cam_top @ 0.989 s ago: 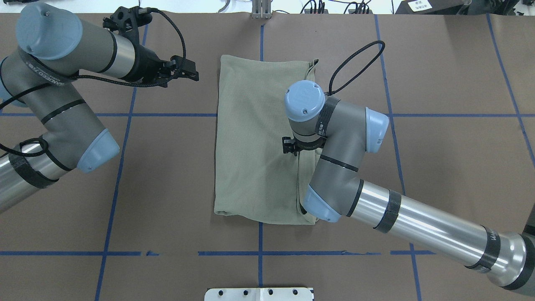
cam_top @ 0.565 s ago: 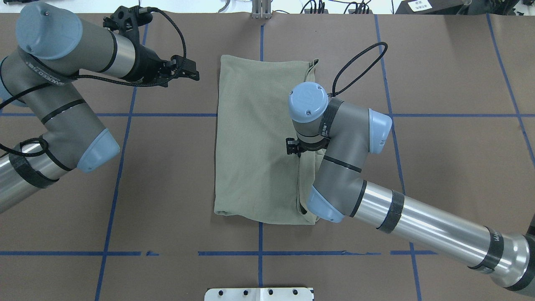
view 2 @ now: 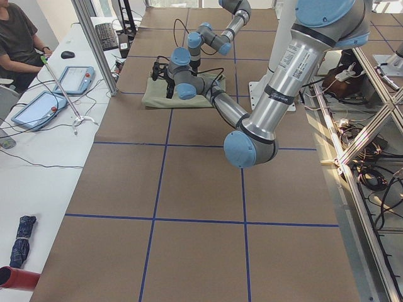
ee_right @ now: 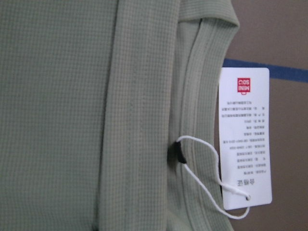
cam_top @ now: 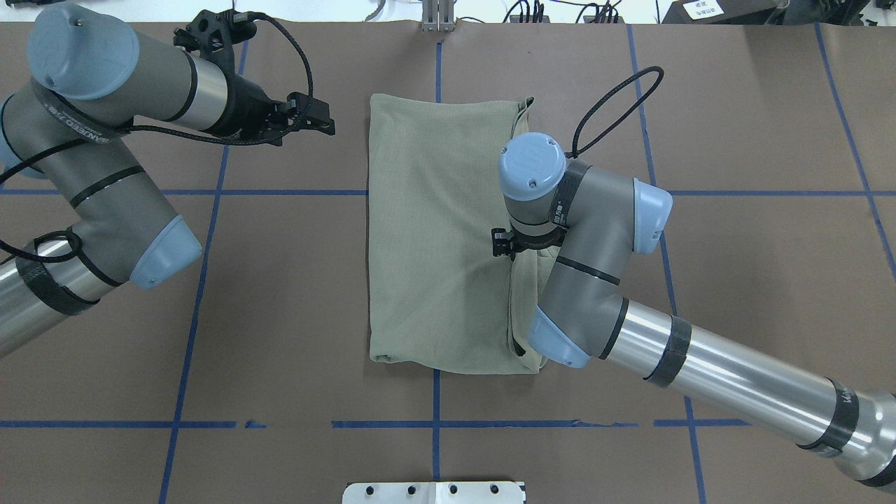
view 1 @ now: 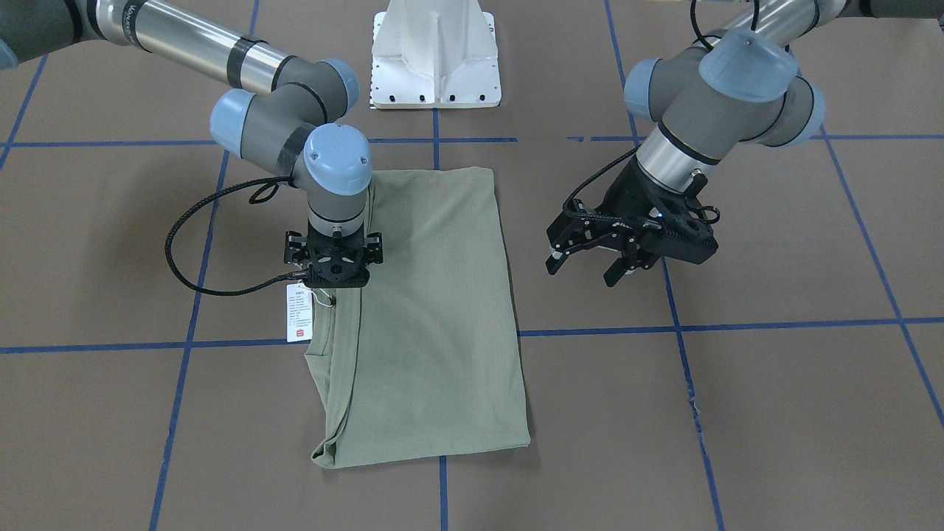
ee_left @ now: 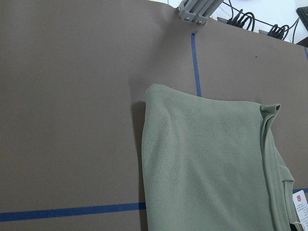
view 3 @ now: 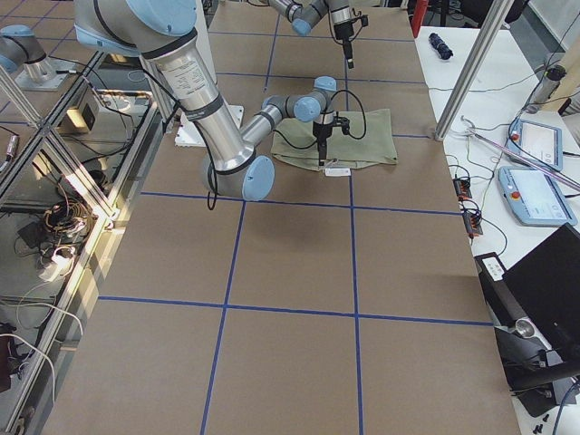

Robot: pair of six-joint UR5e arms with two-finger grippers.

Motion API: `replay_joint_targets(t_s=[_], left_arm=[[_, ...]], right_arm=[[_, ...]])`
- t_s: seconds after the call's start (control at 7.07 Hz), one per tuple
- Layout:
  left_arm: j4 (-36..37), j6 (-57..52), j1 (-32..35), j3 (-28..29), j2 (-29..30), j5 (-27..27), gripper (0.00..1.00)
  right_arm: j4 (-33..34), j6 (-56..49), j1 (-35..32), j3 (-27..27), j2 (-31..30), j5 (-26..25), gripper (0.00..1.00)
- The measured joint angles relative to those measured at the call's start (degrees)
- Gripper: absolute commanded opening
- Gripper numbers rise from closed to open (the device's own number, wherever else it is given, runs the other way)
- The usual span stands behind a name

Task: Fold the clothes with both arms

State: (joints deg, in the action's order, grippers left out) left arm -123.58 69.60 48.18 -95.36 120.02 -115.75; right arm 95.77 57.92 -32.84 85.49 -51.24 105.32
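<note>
Folded shirt (cam_top: 434, 231) lies mid tabletop (cam_top: 280, 301). R gripper (view 1: 333, 265) points straight down over its collar-side edge, not gripping. L gripper (view 1: 586, 268) hangs off to the side, jaws wide apart, empty. Risk: R snags the hang tag (ee_right: 244, 139) string or drags fabric, wrecking the fold.

The overhead view looks forward and down from above onto the table (cam_top: 770, 280). The front-facing view looks steeply down from across it, the pedestal (view 1: 435, 55) at 12 o'clock. Both side views look along the table from its ends, far back. The left wrist view takes in the shirt (ee_left: 207, 159) from some way off; the right sits close over its hang tag (ee_right: 244, 139). All views share the shirt.
</note>
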Motion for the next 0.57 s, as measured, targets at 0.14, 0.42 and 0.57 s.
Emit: replay_joint_targets(t_s=[0.14,0.42,0.57], left_arm=[[0.05,0.01,-0.04,0.00,0.09,0.00,1.00],[0.10,0.05,-0.17,0.02,0.28,0.06,1.00],[0.09,0.13,-0.29,0.05,0.34,0.08,1.00]], right_arm=[[0.04,-0.14,-0.17,1.56,-1.13,0.06,1.00],[0.30,-0.39,-0.41,3.52,-3.00,0.08,1.00],[0.40,-0.61,-0.43,3.72,-3.51,0.07,1.00]])
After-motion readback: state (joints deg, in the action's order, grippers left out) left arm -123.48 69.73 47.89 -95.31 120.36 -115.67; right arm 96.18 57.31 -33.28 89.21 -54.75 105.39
